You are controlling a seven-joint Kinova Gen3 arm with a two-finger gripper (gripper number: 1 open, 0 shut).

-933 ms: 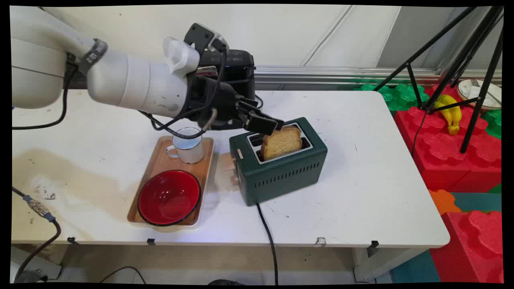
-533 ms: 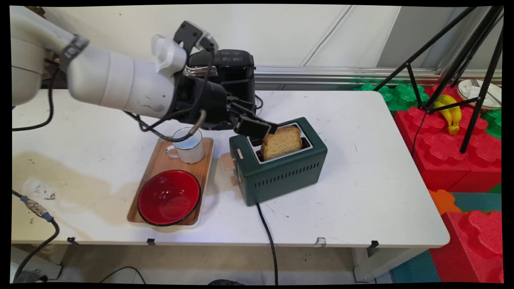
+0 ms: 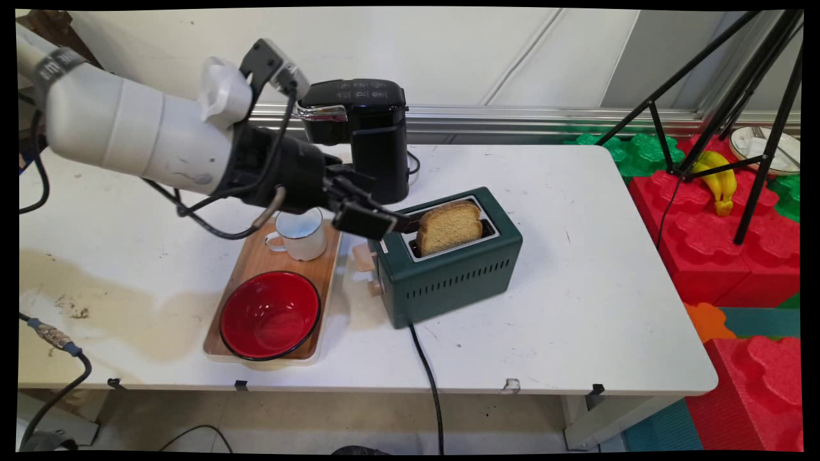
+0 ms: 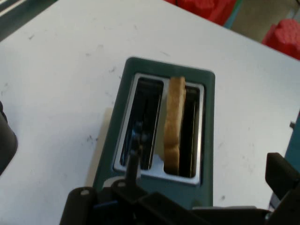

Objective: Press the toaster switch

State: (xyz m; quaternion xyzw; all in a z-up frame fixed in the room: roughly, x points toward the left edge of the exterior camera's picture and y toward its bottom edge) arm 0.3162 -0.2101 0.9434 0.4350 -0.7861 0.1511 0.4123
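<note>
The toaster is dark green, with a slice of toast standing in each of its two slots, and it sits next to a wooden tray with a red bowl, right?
Not quite: only one slot holds a slice. The hand view shows the toast standing in one slot of the toaster while the other slot is empty. The rest holds: in the main view the dark green toaster sits beside the wooden tray with the red bowl.

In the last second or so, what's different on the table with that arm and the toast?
The gripper has pulled back leftward from the toast, to the toaster's left end. The toast stands in its slot. Toaster, mug, bowl and tray stayed put.
</note>
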